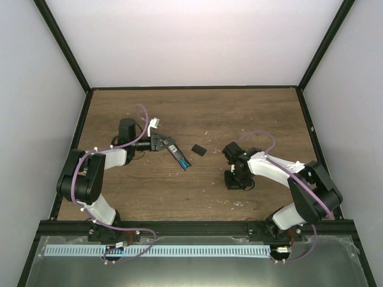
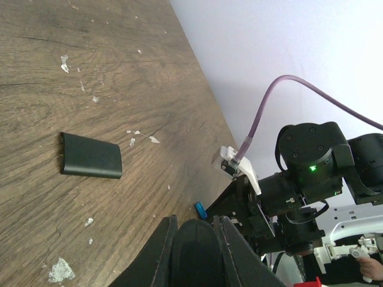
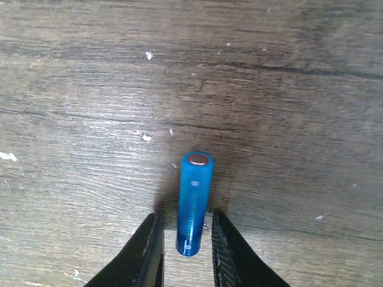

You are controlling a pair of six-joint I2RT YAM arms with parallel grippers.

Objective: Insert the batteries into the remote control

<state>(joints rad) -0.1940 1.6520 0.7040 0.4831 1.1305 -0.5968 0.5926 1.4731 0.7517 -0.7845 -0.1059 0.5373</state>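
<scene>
The black remote control [image 1: 178,155] juts from my left gripper [image 1: 161,143], which is shut on it; a blue patch [image 1: 185,164] shows at its far end. In the left wrist view the remote [image 2: 194,254] fills the gap between the fingers of that gripper [image 2: 194,224]. In that view a blue battery [image 2: 200,209] lies on the wood just past the remote's tip. My right gripper [image 3: 187,216] points down over a blue battery [image 3: 194,200] lying on the table. Its two fingers straddle the near end of it, with a thin gap on each side. From above, that gripper [image 1: 235,181] hides the battery.
A small black cover piece [image 1: 198,149] lies on the wood between the two grippers, flat on the table in the left wrist view [image 2: 91,156]. White flecks [image 2: 60,270] dot the tabletop. A black frame [image 1: 66,45] and pale walls bound the table.
</scene>
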